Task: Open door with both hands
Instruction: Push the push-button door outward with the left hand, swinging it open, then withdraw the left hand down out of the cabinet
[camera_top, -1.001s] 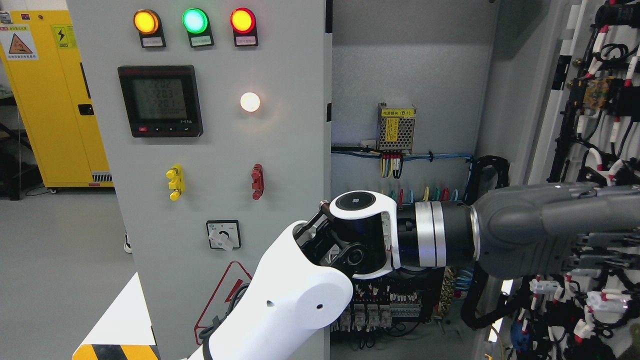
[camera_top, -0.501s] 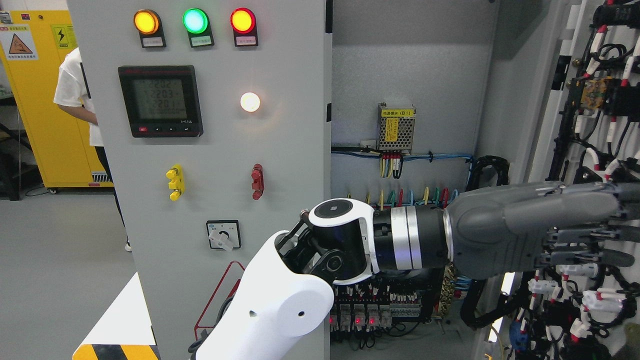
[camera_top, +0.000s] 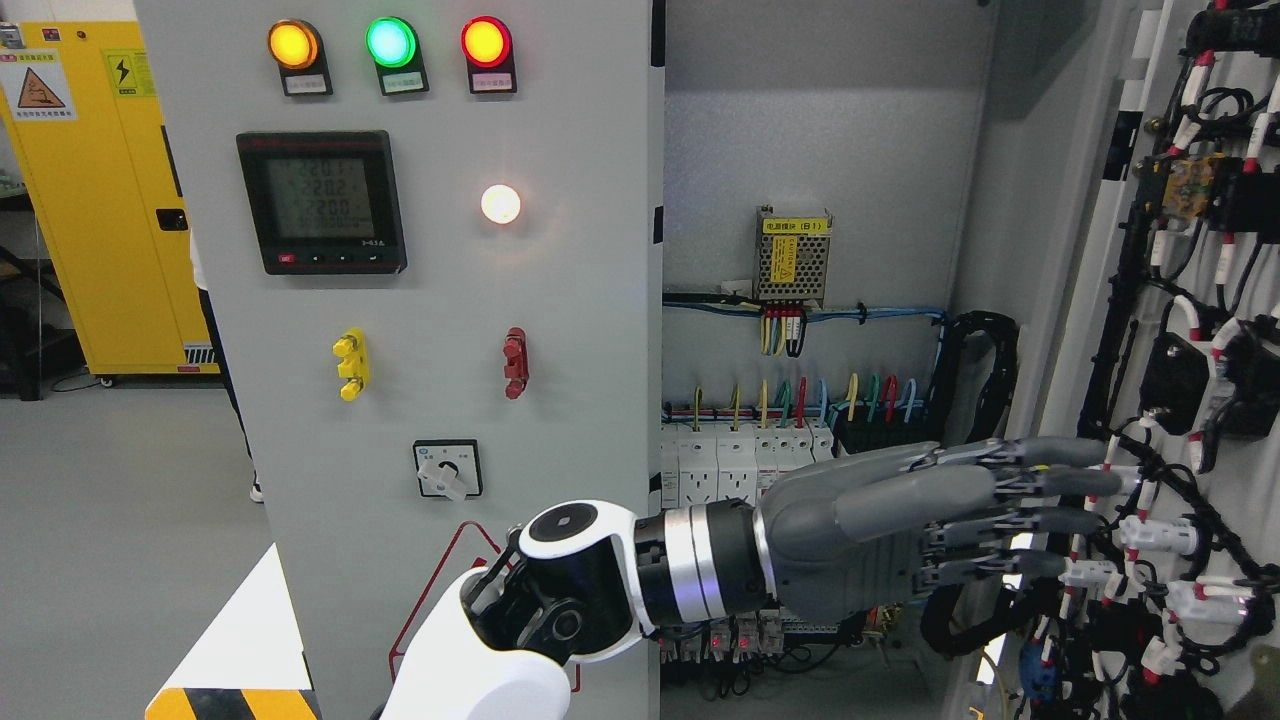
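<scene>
The grey left door panel (camera_top: 580, 300), carrying indicator lamps, a meter and switches, stands across the left half of the head view. On the far right the right door (camera_top: 1180, 300) is swung open, showing the wiring on its inside. My left hand (camera_top: 1050, 520) reaches across low in front of the open cabinet. Its grey fingers (camera_top: 1060, 484) are stretched out straight toward the right door's wiring and hold nothing. I cannot tell whether the fingertips touch the door. My right hand does not show.
Inside the cabinet are a power supply module (camera_top: 793, 255), a row of white breakers (camera_top: 740, 460) and coloured wires. A yellow cabinet (camera_top: 100, 200) stands at the far left, and a person's leg (camera_top: 225, 380) shows behind the panel's edge.
My left arm has dropped and drawn back to the left, uncovering the breakers. The hand now sits lower, still open. The person behind the panel has moved almost out of sight.
</scene>
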